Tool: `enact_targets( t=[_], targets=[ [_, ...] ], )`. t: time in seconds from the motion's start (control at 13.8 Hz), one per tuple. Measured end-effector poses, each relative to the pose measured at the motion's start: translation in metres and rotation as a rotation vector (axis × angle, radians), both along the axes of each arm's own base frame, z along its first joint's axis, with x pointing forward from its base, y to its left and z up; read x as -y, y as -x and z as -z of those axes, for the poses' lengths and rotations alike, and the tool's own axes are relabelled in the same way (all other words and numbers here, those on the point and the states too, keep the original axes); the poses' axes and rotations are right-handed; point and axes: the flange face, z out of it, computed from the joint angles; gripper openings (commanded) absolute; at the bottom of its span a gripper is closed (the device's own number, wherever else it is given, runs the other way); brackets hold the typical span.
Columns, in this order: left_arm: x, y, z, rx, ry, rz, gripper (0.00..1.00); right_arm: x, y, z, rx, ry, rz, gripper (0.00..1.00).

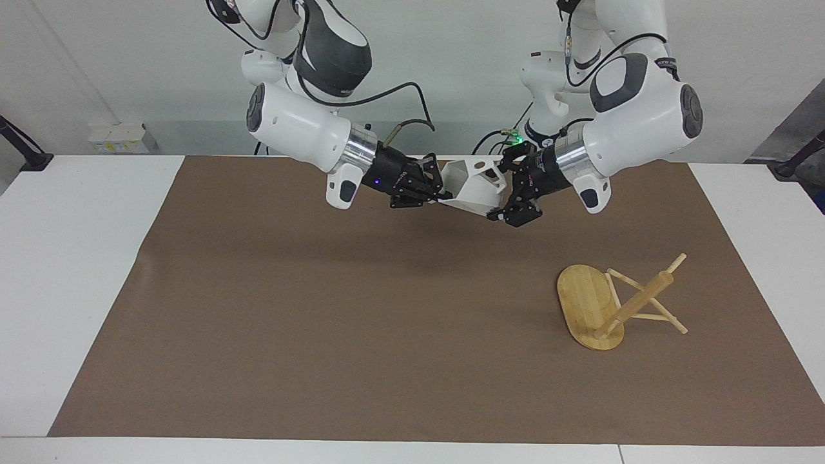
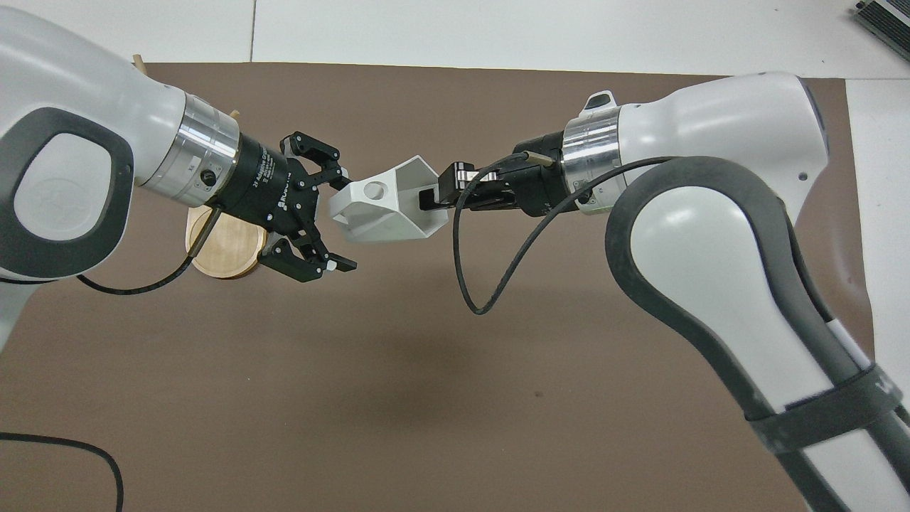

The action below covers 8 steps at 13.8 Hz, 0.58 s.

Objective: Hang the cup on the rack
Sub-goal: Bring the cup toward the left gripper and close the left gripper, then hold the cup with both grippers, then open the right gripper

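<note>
A white faceted cup [image 1: 477, 185] [image 2: 387, 213] hangs in the air over the brown mat, tipped on its side. My right gripper [image 1: 438, 191] [image 2: 430, 199] is shut on its rim. The blocky handle with the round hole points at my left gripper [image 1: 506, 192] [image 2: 347, 217], which is open, its fingers standing either side of the handle end. Whether they touch the cup I cannot tell. The bamboo rack [image 1: 635, 303] stands upright on the mat toward the left arm's end, its oval base [image 1: 583, 299] [image 2: 220, 249] flat on the mat and its pegs up in the air.
A brown mat [image 1: 322, 309] covers most of the white table [image 1: 64, 258]. A black cable [image 2: 498, 270] loops down from the right wrist. Both forearms meet over the part of the mat near the robots.
</note>
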Motion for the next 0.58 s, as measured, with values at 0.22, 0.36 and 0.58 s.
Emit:
enact_targets(
  t=[0.22, 0.36, 0.58],
  targets=[
    [-0.0038, 0.0032, -0.0045, 0.008, 0.025, -0.028, 1.00, 0.0001, -0.0001, 0.0000, 0.000, 0.000, 0.001, 0.00],
    [-0.0051, 0.0065, -0.0054, 0.017, 0.042, -0.055, 1.00, 0.0007, -0.0004, 0.0000, 0.001, 0.000, 0.002, 0.00],
    [-0.0071, 0.0096, -0.0026, 0.025, 0.052, -0.083, 1.00, 0.0012, -0.0008, 0.0002, 0.001, 0.000, 0.004, 0.00]
  ],
)
